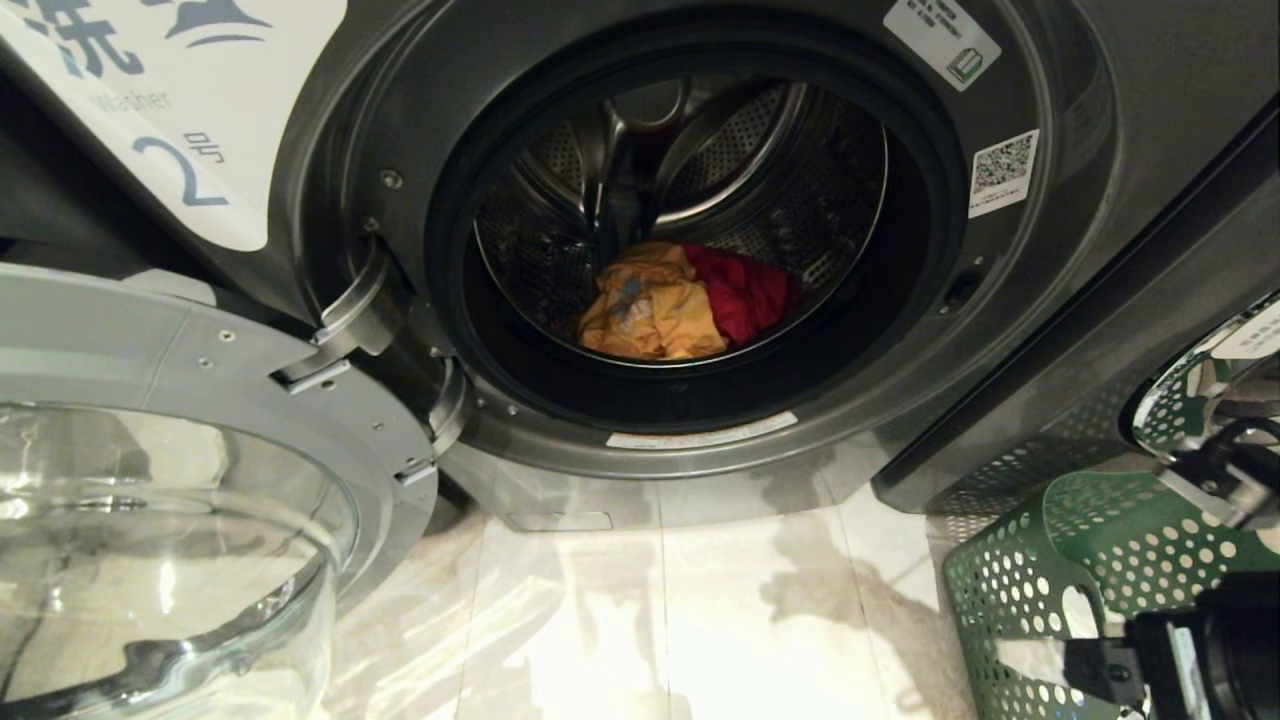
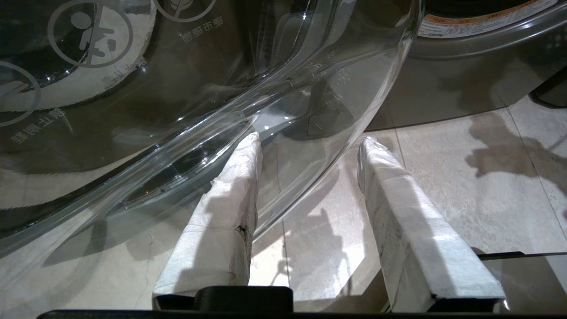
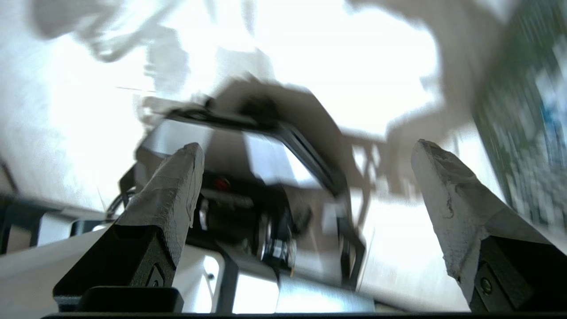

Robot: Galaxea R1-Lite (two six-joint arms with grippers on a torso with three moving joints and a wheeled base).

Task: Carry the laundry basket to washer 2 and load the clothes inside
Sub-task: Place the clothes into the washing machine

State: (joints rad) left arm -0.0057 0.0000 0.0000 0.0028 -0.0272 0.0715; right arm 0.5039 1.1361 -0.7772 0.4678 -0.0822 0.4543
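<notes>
Washer 2 [image 1: 330,140] filled most of the head view, its round opening uncovered and its number label showing at the upper left. Its door [image 1: 150,420] hung swung out on the left, the clear glass bowl [image 1: 140,560] bulging toward the camera and standing over the pale tiled floor [image 1: 640,620] in front of the machine. The laundry basket [image 1: 1010,590] sat on the floor at the lower right, beside the washer's front corner, with dark parts of the right arm crossing in front of it.

Inside the drum [image 1: 680,190] the clothes lay at the bottom: a yellow-orange garment [image 1: 650,305] on the left, touching a red one [image 1: 745,295] on its right.

Only the left wrist view showed the left gripper [image 2: 308,141], its white-wrapped fingers [image 2: 230,195] parted and holding nothing, tips just beside the door glass [image 2: 221,88]. The right wrist view, smeared by motion, showed the right gripper [image 3: 308,148] spread wide and empty above the floor and part of the robot's own frame [image 3: 266,212], with the green basket wall [image 3: 522,115] at one edge.
</notes>
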